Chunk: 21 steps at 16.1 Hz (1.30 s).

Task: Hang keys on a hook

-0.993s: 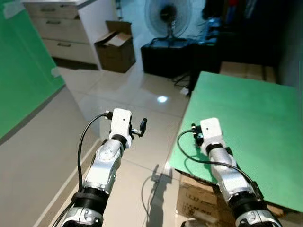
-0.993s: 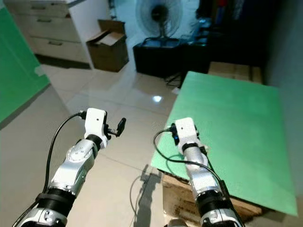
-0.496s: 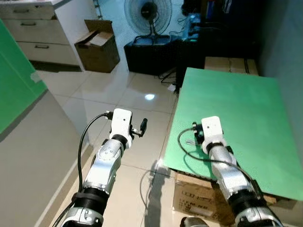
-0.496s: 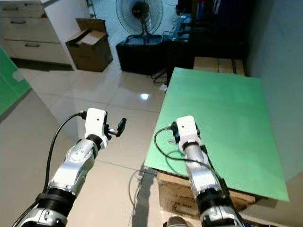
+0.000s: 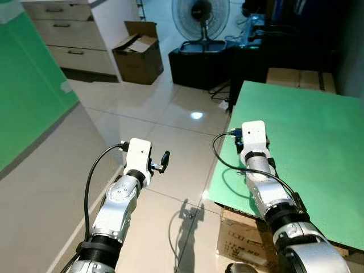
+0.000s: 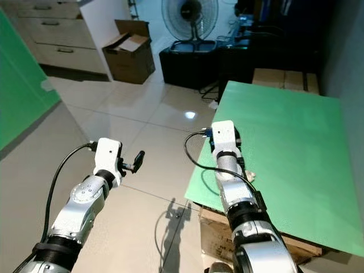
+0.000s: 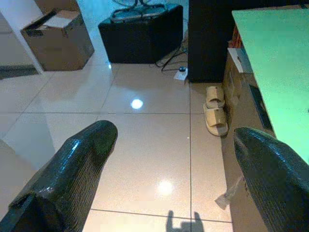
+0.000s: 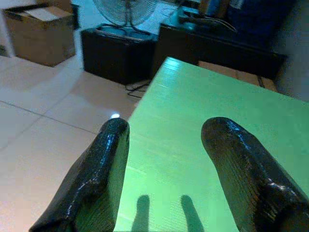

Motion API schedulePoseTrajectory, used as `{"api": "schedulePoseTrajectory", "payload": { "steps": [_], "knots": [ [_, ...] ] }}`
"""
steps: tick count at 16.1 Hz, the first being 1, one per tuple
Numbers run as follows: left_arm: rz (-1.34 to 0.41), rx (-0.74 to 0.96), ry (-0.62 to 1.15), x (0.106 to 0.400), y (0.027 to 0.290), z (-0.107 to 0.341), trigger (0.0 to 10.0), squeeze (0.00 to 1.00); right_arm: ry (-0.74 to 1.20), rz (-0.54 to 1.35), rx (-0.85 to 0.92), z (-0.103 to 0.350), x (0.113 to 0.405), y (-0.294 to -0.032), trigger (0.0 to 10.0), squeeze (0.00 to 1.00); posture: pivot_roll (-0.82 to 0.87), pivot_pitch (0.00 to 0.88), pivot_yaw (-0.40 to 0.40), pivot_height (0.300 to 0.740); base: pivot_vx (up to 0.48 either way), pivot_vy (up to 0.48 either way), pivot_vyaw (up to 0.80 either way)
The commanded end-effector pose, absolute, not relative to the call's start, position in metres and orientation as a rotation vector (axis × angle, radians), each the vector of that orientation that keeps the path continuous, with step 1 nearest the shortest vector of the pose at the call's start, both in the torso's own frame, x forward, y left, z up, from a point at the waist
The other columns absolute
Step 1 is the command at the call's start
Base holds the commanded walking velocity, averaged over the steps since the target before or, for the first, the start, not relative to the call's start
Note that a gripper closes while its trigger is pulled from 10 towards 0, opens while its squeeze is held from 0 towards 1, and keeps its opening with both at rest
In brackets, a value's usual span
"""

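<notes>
My left gripper (image 7: 175, 133) is open, its two black fingers spread wide above the shiny tiled floor (image 7: 145, 145). From the head it shows as a black finger (image 5: 165, 157) past the white wrist housing, held out over the floor left of the table. My right gripper (image 8: 166, 126) is open too, with nothing between its fingers, and hovers over the near left part of the green table top (image 5: 307, 131). The white wrist housing (image 5: 253, 134) hides its fingers in the eye views.
Beyond the floor stand a cardboard box (image 5: 138, 52), a fan (image 5: 200, 14) on a black case (image 5: 199, 65) and white drawers (image 5: 74, 40). A green panel (image 5: 28, 96) runs along the left. Slippers (image 7: 215, 108) lie by the table; cardboard boxes (image 5: 244, 233) sit under it.
The camera has swung, so the whole scene has shifted. My right arm has reached farther forward over the green table. My left arm sits slightly lower.
</notes>
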<state>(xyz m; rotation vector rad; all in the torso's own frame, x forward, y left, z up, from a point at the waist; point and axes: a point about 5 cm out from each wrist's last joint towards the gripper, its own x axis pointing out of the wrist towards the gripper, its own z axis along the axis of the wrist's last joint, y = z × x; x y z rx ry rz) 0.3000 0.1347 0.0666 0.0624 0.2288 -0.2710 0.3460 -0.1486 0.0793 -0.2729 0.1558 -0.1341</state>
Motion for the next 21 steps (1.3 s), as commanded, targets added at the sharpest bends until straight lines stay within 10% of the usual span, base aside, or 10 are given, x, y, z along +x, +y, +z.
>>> {"api": "schedulePoseTrajectory", "payload": {
  "steps": [1,21],
  "knots": [
    [-0.273,0.085,0.229,0.299,0.139,0.069,10.0,0.00,0.155,-0.148,-0.279,0.082,0.350,-0.146,10.0,0.00,-0.18,0.000,0.167,0.736,0.000,0.000,0.00],
    [-0.251,0.115,0.375,0.226,0.164,0.072,10.0,0.00,0.443,-0.156,-0.244,0.047,0.345,-0.148,10.0,0.00,-0.04,0.203,0.198,0.736,0.000,0.000,0.00]
  ]
}}
